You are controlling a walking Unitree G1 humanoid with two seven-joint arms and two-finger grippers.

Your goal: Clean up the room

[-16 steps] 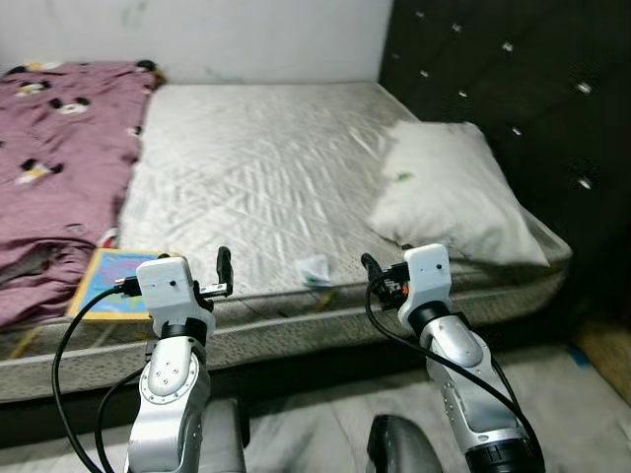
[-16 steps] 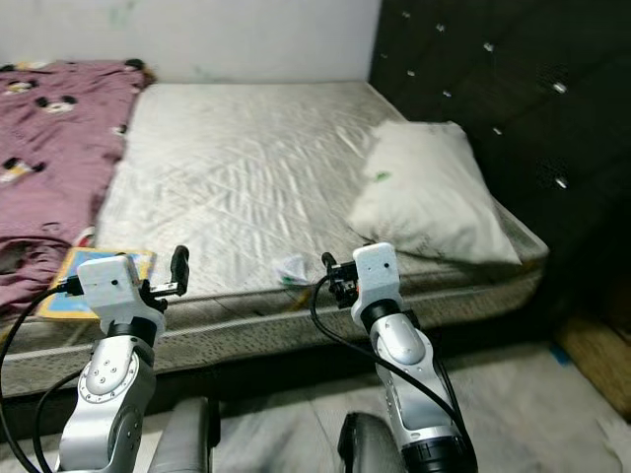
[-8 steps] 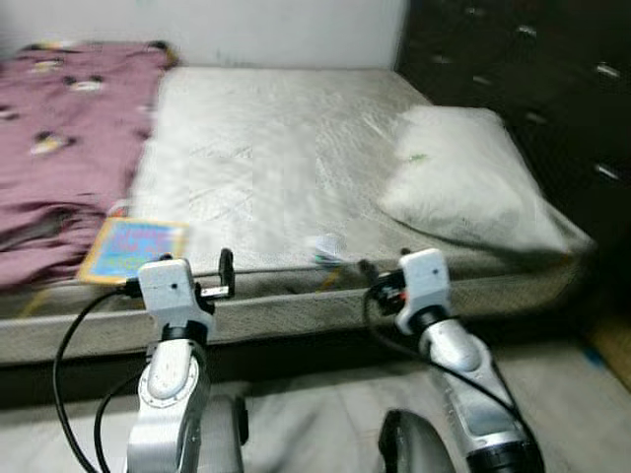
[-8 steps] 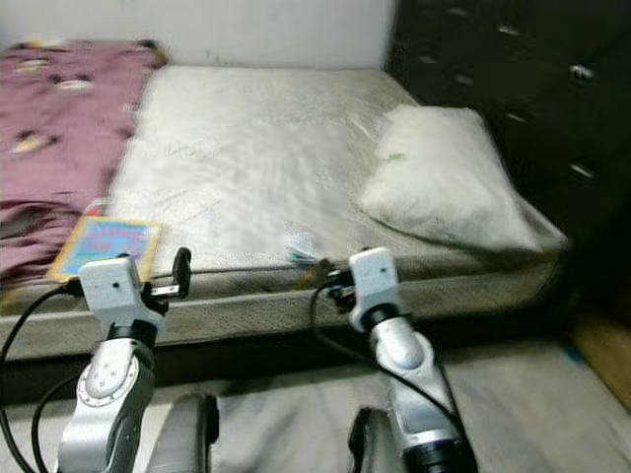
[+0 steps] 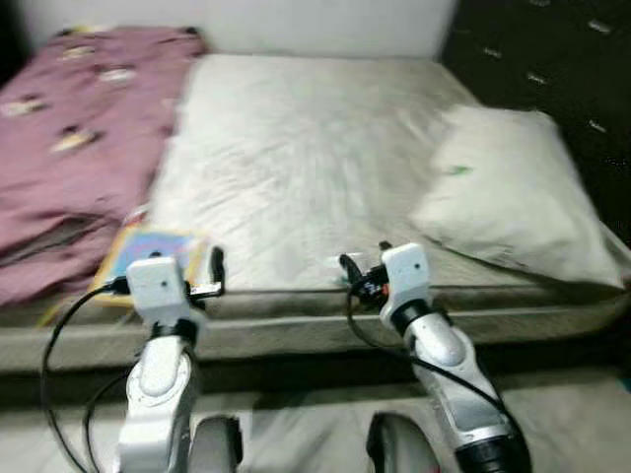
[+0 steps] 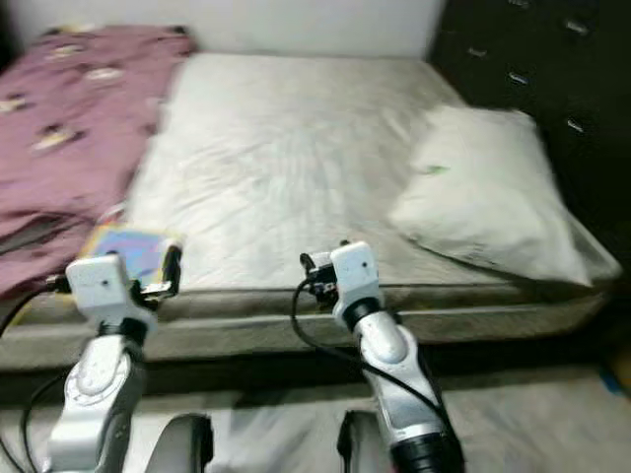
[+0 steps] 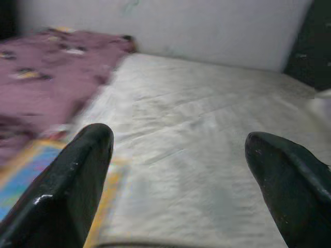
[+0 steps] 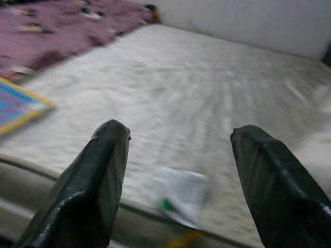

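Grey-white mattress (image 5: pixel 296 148): lying bare across the centre of the head views, reaching from the lower edge of the bedding up to the white wall at the top.
Maroon blanket (image 5: pixel 69 148): lying rumpled at the upper left of the frame, printed with small cartoon figures, blurred.
White pillow (image 5: pixel 513 202): resting at the right of the frame, beside the dark tufted headboard (image 5: pixel 552 49).
Colourful book (image 5: pixel 148 258): lying flat at the lower left, on the mattress edge just beside the blanket.
Crumpled wrapper (image 8: pixel 183 196): sitting at the near edge of the mattress, white with a green spot, blurred, between the two black fingers in the right wrist view.
Left gripper (image 5: pixel 213 274): hovering at the lower left, in front of the book, fingers (image 7: pixel 67 191) standing spread apart, grasping nothing.
Right gripper (image 5: pixel 351 269): hovering at lower centre, just before the wrapper, fingers (image 8: pixel 88 191) spread wide, grasping nothing.
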